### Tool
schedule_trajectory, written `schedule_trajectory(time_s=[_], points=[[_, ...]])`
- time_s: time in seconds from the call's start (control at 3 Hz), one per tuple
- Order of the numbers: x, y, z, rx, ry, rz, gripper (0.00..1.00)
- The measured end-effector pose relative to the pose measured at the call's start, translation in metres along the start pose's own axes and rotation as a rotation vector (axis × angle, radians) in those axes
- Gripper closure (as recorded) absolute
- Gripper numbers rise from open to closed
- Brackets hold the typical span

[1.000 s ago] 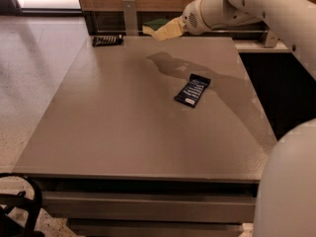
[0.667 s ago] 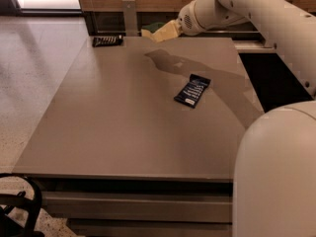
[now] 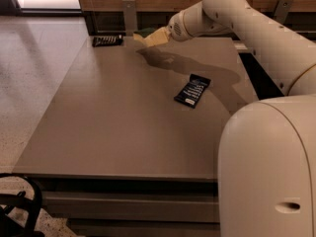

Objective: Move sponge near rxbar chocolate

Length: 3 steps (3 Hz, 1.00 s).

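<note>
Over the grey desk's (image 3: 98, 132) far edge, jaws grip the sponge (image 3: 154, 36), lifted clear; rxbar chocolate (image 3: 107, 40) lies to their left, apart.

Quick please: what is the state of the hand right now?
The hand is closed on the sponge, in the air over the far edge of the table, right of the rxbar chocolate.
</note>
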<state>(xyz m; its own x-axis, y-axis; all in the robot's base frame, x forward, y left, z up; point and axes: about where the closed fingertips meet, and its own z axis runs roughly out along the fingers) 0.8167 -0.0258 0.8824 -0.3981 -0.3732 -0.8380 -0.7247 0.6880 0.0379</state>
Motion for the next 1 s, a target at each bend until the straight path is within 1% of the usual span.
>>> schedule_trajectory(time_s=[0.33,0.67,1.0], points=[[0.003,-0.005,0.028,-0.032,-0.006,0.001,1.00],[0.005,-0.012,0.050,-0.043,0.012,0.000,1.00],[0.005,-0.011,0.051,-0.045,0.010,-0.001,0.81]])
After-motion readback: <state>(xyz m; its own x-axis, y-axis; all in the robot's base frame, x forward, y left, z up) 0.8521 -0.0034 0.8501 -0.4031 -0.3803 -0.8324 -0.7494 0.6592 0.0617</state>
